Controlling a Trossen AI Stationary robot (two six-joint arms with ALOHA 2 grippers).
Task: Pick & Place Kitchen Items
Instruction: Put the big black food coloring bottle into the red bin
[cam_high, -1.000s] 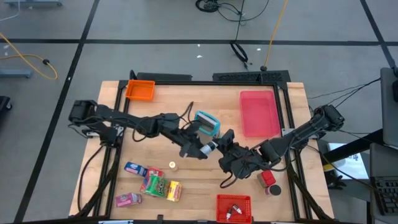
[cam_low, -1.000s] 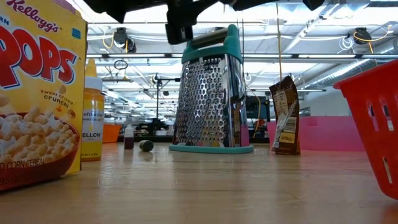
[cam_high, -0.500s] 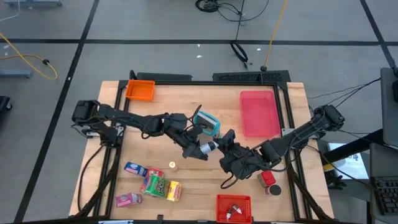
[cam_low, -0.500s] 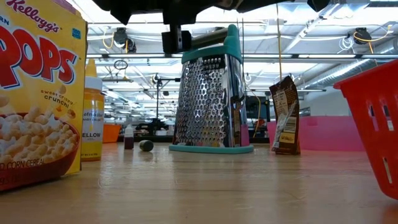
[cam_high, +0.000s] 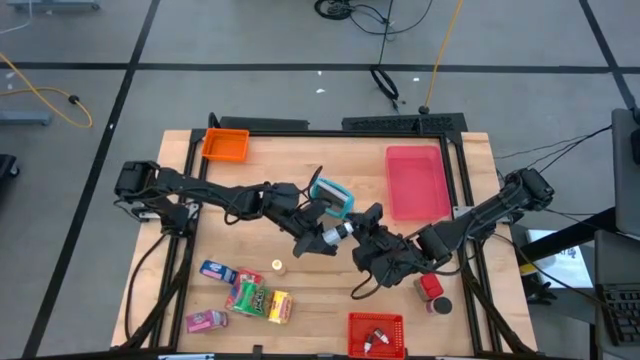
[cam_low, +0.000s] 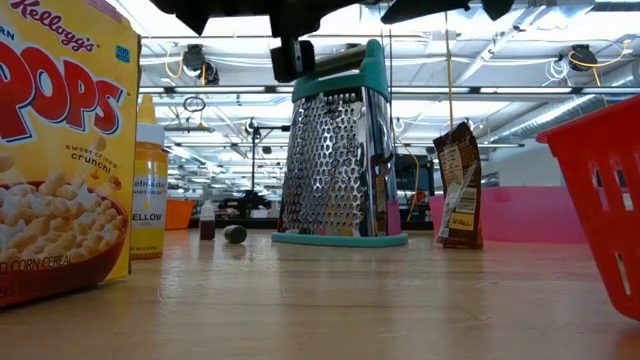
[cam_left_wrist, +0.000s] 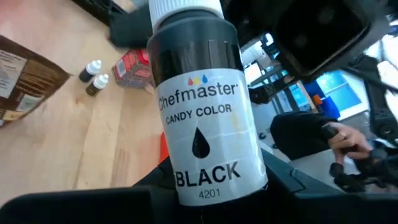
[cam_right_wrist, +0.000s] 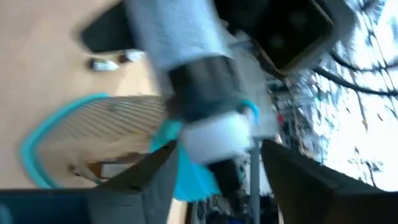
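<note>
A small black bottle (cam_left_wrist: 202, 118) with a white cap (cam_left_wrist: 185, 7) and a white label hangs in the air over the table's middle (cam_high: 340, 232). My left gripper (cam_high: 325, 240) reaches in from the left and is shut on it. My right gripper (cam_high: 363, 232) faces it from the right and is open. Its fingers (cam_right_wrist: 152, 177) stand on either side of the white cap (cam_right_wrist: 217, 140); I cannot tell whether they touch it. Snack packets (cam_high: 245, 295) lie near the front left, and a red dark-lidded canister (cam_high: 430, 287) stands under the right arm. My left gripper pinches the bottle's lower body near its base (cam_left_wrist: 211, 190) between its two fingers. The fingers come nearly level from the table's left. The bottle sticks out past them, cap end away toward the right gripper, lifted clear of the table.
A teal-framed grater (cam_high: 332, 199) stands just behind the two grippers. A pink tray (cam_high: 417, 180) lies at the back right and an orange bin (cam_high: 225, 145) at the back left. A red bin (cam_high: 376, 333) holding small bottles sits at the front edge. A cereal box (cam_low: 60, 150) stands nearby.
Both hands have stayed over the table's middle. The left gripper has rolled a little, tipping the bottle with it. In the high view the right gripper's fingers have spread apart beside the bottle's cap end.
</note>
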